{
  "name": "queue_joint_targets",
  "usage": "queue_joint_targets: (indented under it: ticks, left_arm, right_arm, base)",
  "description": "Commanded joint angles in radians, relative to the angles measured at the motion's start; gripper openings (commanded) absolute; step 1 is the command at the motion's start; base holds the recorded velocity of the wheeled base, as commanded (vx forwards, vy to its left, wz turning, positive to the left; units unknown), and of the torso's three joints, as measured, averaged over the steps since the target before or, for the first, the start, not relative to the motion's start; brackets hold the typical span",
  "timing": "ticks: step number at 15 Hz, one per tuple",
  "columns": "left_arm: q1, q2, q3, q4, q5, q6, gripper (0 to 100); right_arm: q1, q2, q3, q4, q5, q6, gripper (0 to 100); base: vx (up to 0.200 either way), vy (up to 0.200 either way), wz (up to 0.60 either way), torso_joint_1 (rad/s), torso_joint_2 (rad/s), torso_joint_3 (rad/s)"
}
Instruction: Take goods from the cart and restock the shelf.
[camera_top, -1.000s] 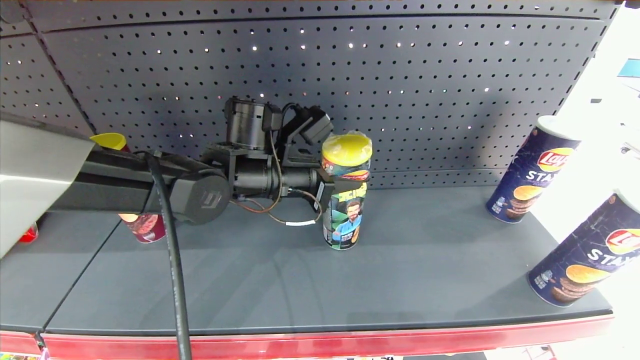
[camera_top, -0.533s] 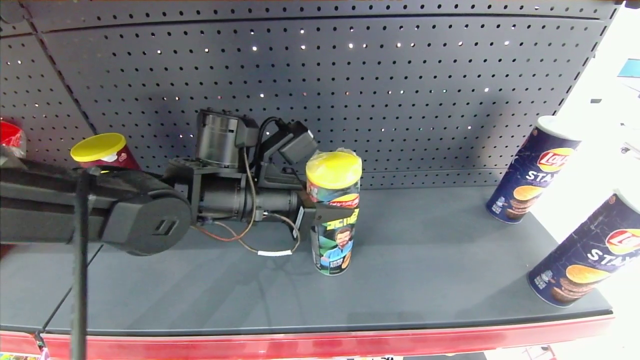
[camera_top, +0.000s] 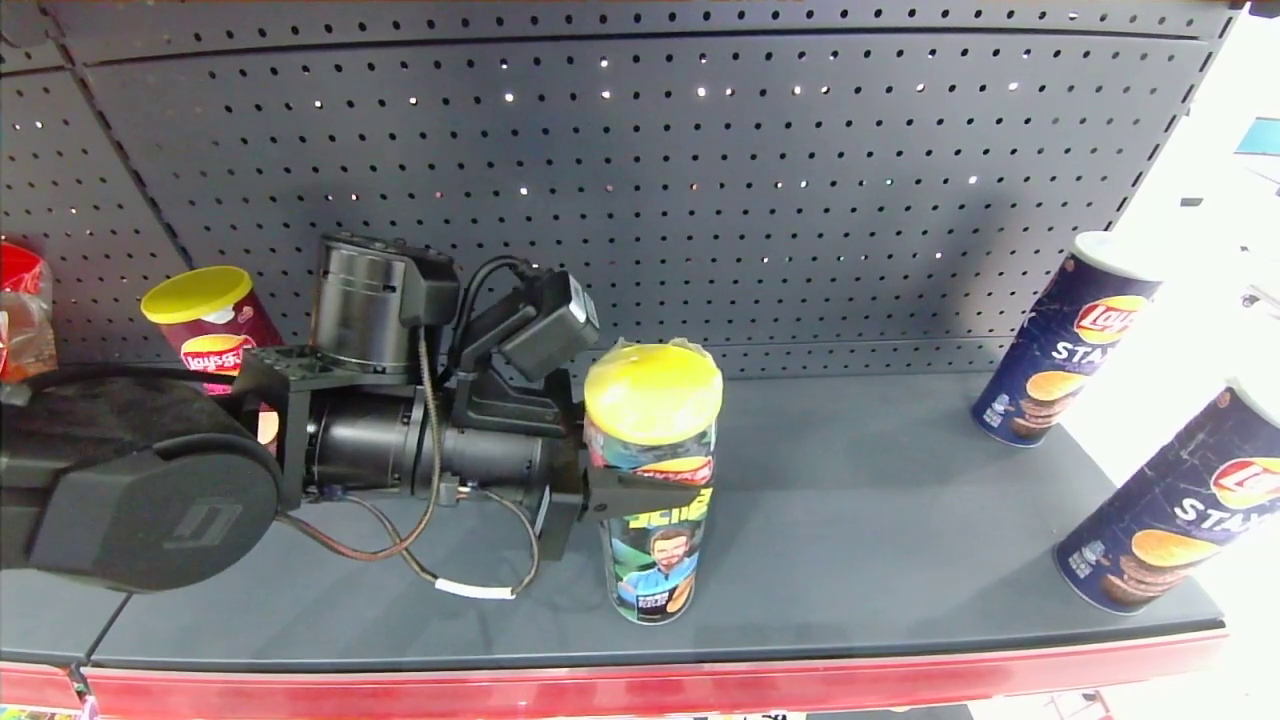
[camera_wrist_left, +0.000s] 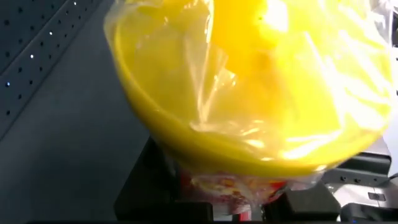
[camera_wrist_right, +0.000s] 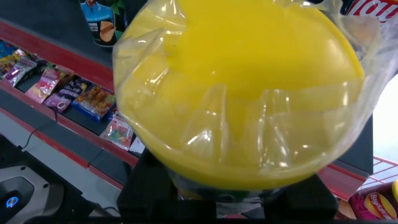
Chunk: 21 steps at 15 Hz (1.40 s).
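Head view: the left gripper (camera_top: 640, 490) has carried the green can (camera_top: 655, 560) from near the back panel toward the front edge of the shelf (camera_top: 860, 540). Its jaws are clamped round the can's upper body, and the base is at or just above the board, so placing looks close.

Left wrist view: the can's yellow lid (camera_wrist_left: 261, 87) shows its loose film wrap far more plainly.

Right wrist view: this adds the right gripper (camera_wrist_right: 236, 196), closed around a second can (camera_wrist_right: 242, 93) out in front of the shelf, likely next.

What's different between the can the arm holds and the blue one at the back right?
The green can has a yellow lid; the blue can has a pale one. The left pincer clamps the green can, while the blue can stands free. Both are tall round tubes.
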Motion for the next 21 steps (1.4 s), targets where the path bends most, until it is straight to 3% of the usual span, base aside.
queue_joint_targets:
  ticks: [1,4,8,16,21]
  left_arm:
    - [-0.002,-0.004,0.008,0.0,-0.003,0.006,0]
    - [-0.009,-0.004,0.01,0.0,-0.021,0.012,0]
    - [-0.009,0.004,0.033,0.0,-0.035,0.062,0]
    - [-0.009,-0.004,0.057,0.0,-0.081,0.063,0]
    - [-0.009,0.0,0.065,-0.002,-0.078,0.085,0]
  right_arm:
    - [0.0,0.002,-0.001,0.0,0.001,-0.001,0]
    - [0.0,0.004,-0.001,0.0,0.001,-0.001,0]
    - [0.0,0.002,-0.001,0.0,0.001,-0.001,0]
    - [0.0,0.002,-0.003,0.0,-0.001,-0.001,0]
    - [0.0,0.004,-0.003,0.0,-0.001,-0.001,0]
  base:
    - [0.0,0.0,0.0,0.0,0.0,0.0]
    - [0.0,0.0,0.0,0.0,0.0,0.0]
    - [0.0,0.0,0.0,0.0,0.0,0.0]
    - [0.0,0.0,0.0,0.0,0.0,0.0]
    - [0.0,0.0,0.0,0.0,0.0,0.0]
